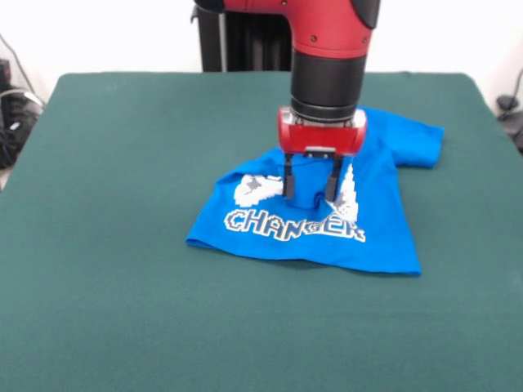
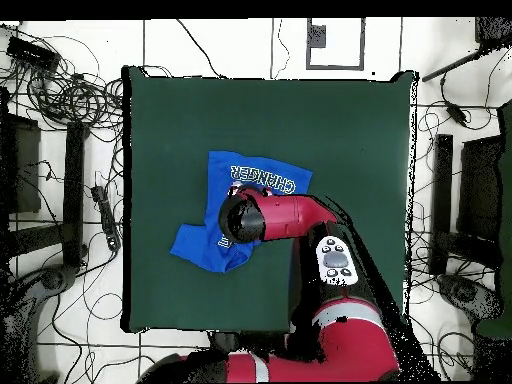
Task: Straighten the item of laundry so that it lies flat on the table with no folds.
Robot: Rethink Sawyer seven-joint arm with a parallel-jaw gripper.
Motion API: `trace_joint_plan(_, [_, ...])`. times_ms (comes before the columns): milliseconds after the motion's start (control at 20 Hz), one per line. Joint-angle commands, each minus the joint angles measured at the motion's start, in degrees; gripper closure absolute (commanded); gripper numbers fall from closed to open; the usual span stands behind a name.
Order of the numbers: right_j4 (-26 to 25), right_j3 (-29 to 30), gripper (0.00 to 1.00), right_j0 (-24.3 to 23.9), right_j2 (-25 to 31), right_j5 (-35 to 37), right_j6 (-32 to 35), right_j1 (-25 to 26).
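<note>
Blue cloth, the item of laundry (image 1: 359, 233), lies a little toward three o'clock of the table's (image 1: 106, 269) middle in the front view, and it is far from flat. Its near edge, bearing the white "CHANGER" lettering, rests on the green felt, but behind that the fabric rises into a peaked ridge where the gripper (image 1: 310, 194) stands over it. Two dark fingers (image 1: 288, 181) hang a little apart with a tuck of blue cloth standing up between them, but the gripper is open and not pinching the shirt at its centre. One short sleeve (image 1: 421, 143) reaches out toward two o'clock and looks fairly smooth; the other sleeve does not show and is probably folded under or hidden by the arm. From overhead the shirt (image 2: 200, 245) sits toward nine o'clock of the table's centre, with the red arm covering its middle and a rumpled corner pointing to seven o'clock. By my reckoning the task is in its early or middle part: the bunched centre, the hidden sleeve and the upper half of the print must yet be drawn out.
</note>
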Motion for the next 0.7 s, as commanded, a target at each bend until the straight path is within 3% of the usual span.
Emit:
trace_joint_plan(50, [-2.34,3.71,0.0,-0.65,3.92,3.97,0.3,2.6])
trace_joint_plan(700, [-4.26,6.34,0.0,-1.31,3.36,4.11,-0.57,1.25])
